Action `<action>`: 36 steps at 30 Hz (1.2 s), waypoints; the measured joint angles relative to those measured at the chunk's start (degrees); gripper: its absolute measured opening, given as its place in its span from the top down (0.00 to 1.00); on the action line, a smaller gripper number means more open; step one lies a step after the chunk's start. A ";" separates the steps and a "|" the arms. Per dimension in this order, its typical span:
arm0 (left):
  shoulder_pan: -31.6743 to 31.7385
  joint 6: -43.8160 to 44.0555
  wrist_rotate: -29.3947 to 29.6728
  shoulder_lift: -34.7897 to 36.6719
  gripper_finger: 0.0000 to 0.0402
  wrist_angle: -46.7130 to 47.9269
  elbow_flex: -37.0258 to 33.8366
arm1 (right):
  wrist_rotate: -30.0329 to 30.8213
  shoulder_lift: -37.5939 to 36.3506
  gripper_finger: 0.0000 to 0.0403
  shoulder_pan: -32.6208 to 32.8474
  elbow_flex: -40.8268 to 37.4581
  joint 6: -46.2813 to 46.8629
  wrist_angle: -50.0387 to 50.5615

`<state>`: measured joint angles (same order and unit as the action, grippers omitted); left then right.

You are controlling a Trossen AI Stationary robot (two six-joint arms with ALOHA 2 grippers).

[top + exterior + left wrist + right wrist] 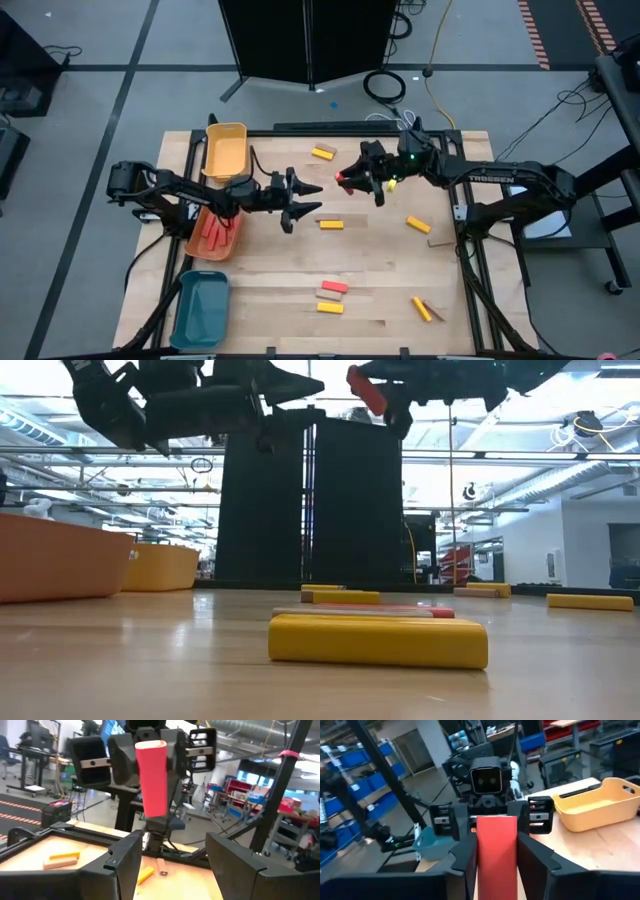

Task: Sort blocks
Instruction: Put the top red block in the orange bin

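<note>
Right pincer [345, 180] clamps a red block [496, 850] above the wooden table [380, 270] — left pincer [310, 200] wide.

A narrow gap of bare table separates the open left gripper [303, 200] from the right gripper [347, 178], whose raised red block [343, 177] points into that gap. Just beneath the left fingers a yellow block [331, 224] lies. Behind the left gripper the yellow tray [225, 150] and orange tray [212, 236] crowd the table edge
</note>
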<state>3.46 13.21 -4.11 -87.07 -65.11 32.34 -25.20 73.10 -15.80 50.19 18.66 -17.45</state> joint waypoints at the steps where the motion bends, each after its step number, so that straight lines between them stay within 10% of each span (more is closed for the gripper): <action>1: -0.52 0.00 0.84 0.00 0.47 -0.36 0.00 | 1.43 0.02 0.75 0.90 -0.02 0.00 -0.40; 9: -2.97 4.09 2.92 0.00 0.43 2.83 4.19 | 14.67 0.02 0.75 7.65 0.00 -2.50 -2.76; 36: -2.63 -2.00 8.59 -0.02 0.27 13.04 12.13 | 22.68 3.26 0.75 12.86 0.00 -3.20 -12.60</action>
<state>0.83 11.21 4.48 -87.09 -52.07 44.47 -2.52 76.36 -2.94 50.19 15.46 -30.06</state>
